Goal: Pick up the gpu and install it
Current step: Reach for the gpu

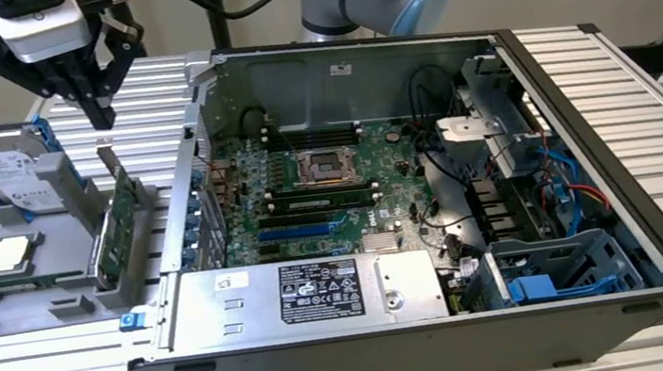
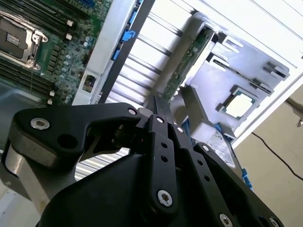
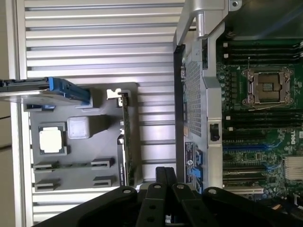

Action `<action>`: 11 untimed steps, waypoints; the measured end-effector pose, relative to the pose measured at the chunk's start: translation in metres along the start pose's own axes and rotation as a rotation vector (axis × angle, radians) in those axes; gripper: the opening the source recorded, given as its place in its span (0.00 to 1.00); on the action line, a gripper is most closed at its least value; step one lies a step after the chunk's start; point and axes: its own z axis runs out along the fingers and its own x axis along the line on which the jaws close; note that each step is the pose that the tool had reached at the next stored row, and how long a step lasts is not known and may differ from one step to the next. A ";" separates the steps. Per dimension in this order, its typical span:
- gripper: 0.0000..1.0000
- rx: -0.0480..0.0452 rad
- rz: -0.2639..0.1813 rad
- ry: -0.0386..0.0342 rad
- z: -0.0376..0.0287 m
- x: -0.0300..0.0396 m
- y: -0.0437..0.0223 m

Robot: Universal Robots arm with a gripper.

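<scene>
Gpu, thin green board, edgewise in grey moulded tray.

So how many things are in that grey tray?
4: a silver hard drive with blue rails at the far end, a square silver chip lying flat, a thin memory stick on edge between small grey holders, and the thin green gpu card on edge nearest the computer case. None seem hidden.

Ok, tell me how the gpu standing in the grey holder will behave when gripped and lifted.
The gpu is a thin circuit board standing on edge in the grey holder, so it should lift as one stiff piece, probably light. Pushed sideways it might tip or bind in its slot. Its exposed components look fragile, so a gentle grip seems wise.
</scene>
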 end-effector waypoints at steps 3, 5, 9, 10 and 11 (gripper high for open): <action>0.00 -0.0002 0.000 0.0000 -0.0001 0.0018 -0.0006; 0.00 -0.0002 0.000 0.0001 -0.0001 0.0030 -0.0009; 0.00 -0.0003 0.000 0.0000 -0.0002 0.0053 -0.0015; 0.00 -0.0004 0.000 0.0001 -0.0002 0.0058 -0.0017; 0.00 -0.0004 0.000 0.0001 -0.0002 0.0064 -0.0019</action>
